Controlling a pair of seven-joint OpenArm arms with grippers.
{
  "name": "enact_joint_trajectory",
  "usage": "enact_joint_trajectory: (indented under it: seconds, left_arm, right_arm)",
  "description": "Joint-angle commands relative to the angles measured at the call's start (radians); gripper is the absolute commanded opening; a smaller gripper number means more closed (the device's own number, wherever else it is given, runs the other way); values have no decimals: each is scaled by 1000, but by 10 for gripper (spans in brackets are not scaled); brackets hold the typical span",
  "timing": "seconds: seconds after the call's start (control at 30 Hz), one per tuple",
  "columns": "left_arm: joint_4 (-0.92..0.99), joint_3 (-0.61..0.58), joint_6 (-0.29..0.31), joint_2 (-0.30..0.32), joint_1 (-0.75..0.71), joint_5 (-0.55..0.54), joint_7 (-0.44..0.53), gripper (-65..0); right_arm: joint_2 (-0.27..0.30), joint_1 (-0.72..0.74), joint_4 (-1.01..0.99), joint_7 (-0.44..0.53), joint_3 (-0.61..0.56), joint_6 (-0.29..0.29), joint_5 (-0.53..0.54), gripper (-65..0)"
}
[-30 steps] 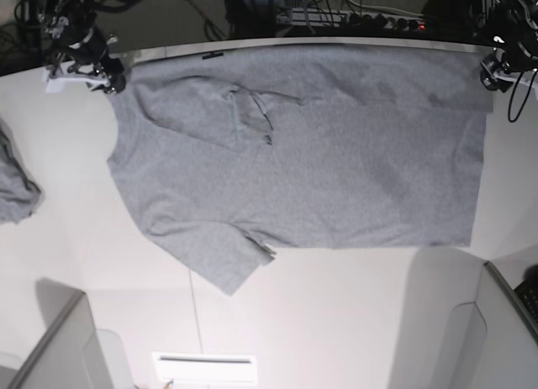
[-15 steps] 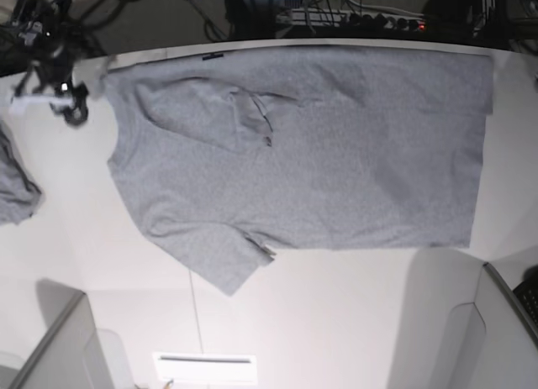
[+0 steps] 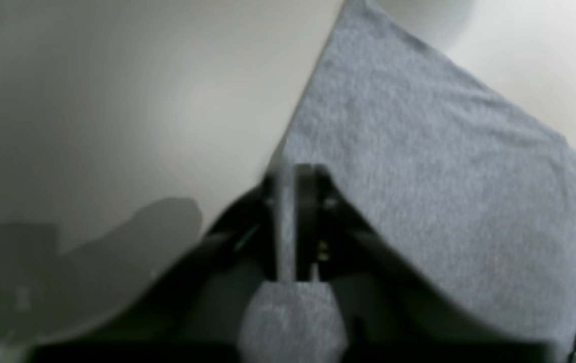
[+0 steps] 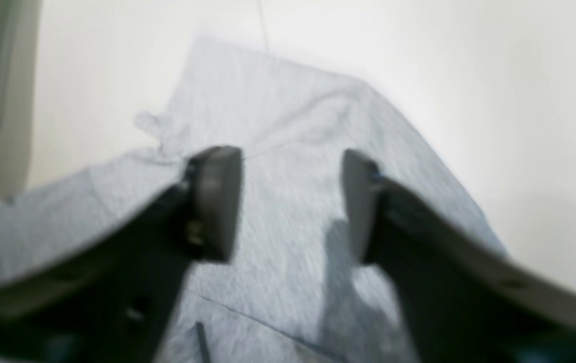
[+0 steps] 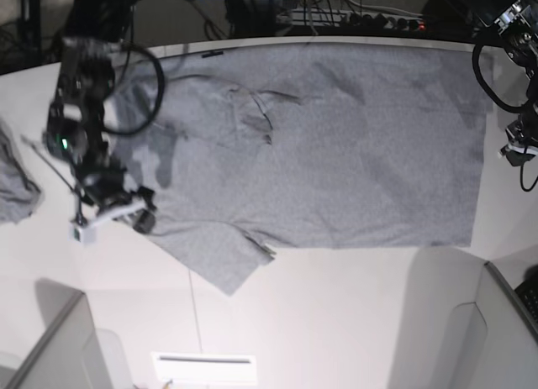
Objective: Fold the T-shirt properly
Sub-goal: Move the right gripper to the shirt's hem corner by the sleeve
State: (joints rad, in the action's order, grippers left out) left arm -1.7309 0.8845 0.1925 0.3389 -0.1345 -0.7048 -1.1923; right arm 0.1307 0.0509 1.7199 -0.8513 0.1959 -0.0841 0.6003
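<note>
Grey T-shirt (image 5: 336,162) spread flat, long axis running left to right in the base view, sleeve pointing toward the lower edge, right gripper (image 4: 288,206) open above it, left gripper (image 3: 295,227) closed.

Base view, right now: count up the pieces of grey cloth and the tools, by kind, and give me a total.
T-shirt: 1
Bunched grey cloth: 1
Tools, left and right: 2
Total: 4
</note>
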Motion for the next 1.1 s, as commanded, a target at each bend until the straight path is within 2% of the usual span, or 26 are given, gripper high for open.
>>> enact_joint_trajectory:
  seconds: [0.0, 0.13, 0.2, 0.27, 0.37, 0.47, 0.6, 0.67, 0.77, 1.07]
  left_arm:
    - [-14, -4, 3, 21, 12, -13, 16, -650]
    - [-17, -26, 6, 24, 12, -13, 16, -650]
    - [-17, -29, 6, 24, 6, -13, 16, -650]
    - [-17, -26, 6, 24, 2, -13, 16, -650]
    - [-21, -24, 6, 25, -27, -13, 16, -650]
    - [-31, -23, 6, 25, -38, -13, 16, -650]
    - [-33, -23, 6, 25, -43, -13, 16, -650]
    - [-33, -23, 6, 25, -44, -13, 16, -650]
    - [-33, -23, 6, 25, -44, -13, 16, -650]
    - [-33, -23, 6, 22, -53, -13, 16, -650]
  right_arm:
    - [10, 60, -37, 4, -6, 25, 10, -282]
    - [10, 248, -315, -6, -11, 212, 4, -269]
    - [31, 332, -443, -3, -19, 271, 4, -267]
    - [43, 416, -584, 5, -57, 297, 2, -260]
    - [100, 534, -772, 82, -194, 343, 2, -228]
    - [142, 654, -989, 192, -370, 427, 2, -212]
    - [142, 806, -1303, 352, -563, 553, 2, -210]
    - [131, 835, -1403, 436, -635, 577, 2, -210]
    - [116, 840, -1443, 514, -680, 579, 2, -210]
    - [105, 797, -1448, 607, -685, 570, 2, -210]
